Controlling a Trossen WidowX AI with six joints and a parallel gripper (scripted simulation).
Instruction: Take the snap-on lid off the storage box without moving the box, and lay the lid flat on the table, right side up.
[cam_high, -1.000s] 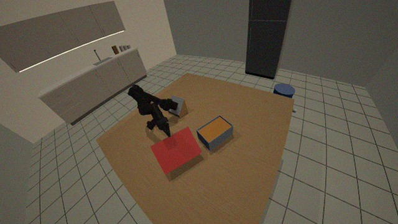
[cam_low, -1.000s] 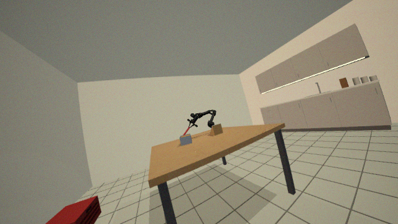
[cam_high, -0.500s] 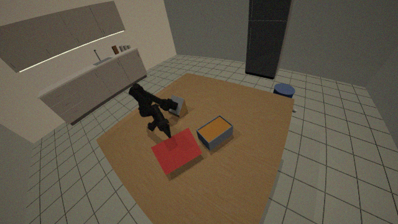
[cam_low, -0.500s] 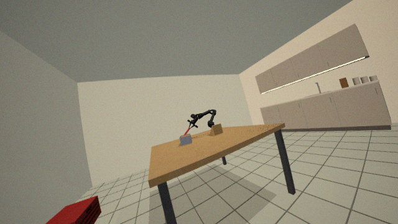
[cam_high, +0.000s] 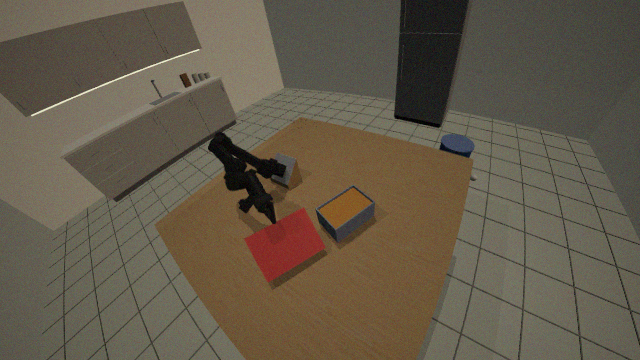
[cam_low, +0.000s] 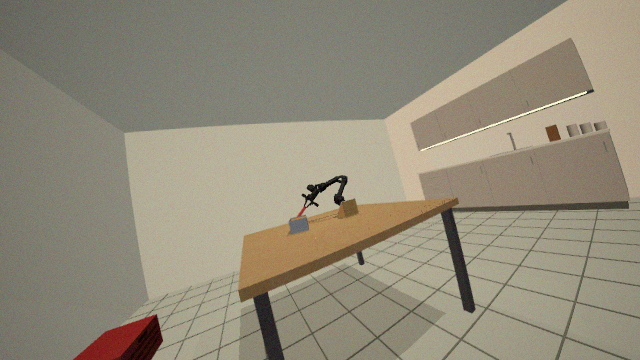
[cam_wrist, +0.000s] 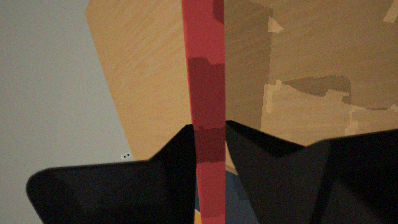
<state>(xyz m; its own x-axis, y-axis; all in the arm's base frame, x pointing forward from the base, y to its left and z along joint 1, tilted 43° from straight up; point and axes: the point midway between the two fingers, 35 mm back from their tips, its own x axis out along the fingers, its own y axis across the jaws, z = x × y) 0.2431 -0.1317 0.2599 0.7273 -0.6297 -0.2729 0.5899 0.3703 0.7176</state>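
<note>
The red lid (cam_high: 295, 250) (cam_low: 302, 210) (cam_wrist: 207, 90) is off the box. It is steeply tilted in the exterior view, with its smooth red face toward the top camera. My gripper (cam_high: 274, 221) (cam_low: 306, 201) (cam_wrist: 208, 129) is shut on one edge of the lid. The wrist view shows the lid edge-on between both black fingers. The blue-grey storage box (cam_high: 356, 224) (cam_low: 299, 225) (cam_wrist: 239, 192) stands upright and open on the table, beside the lid, with an orange surface inside. Whether the lid's lower edge touches the table is unclear.
A grey and wood-coloured wedge-shaped block (cam_high: 294, 175) (cam_low: 349, 208) stands near the arm, behind the box and lid in the top view. The wooden table (cam_high: 380, 280) (cam_low: 340, 240) carries them. A blue round object (cam_high: 457, 143) is beyond the table's far corner.
</note>
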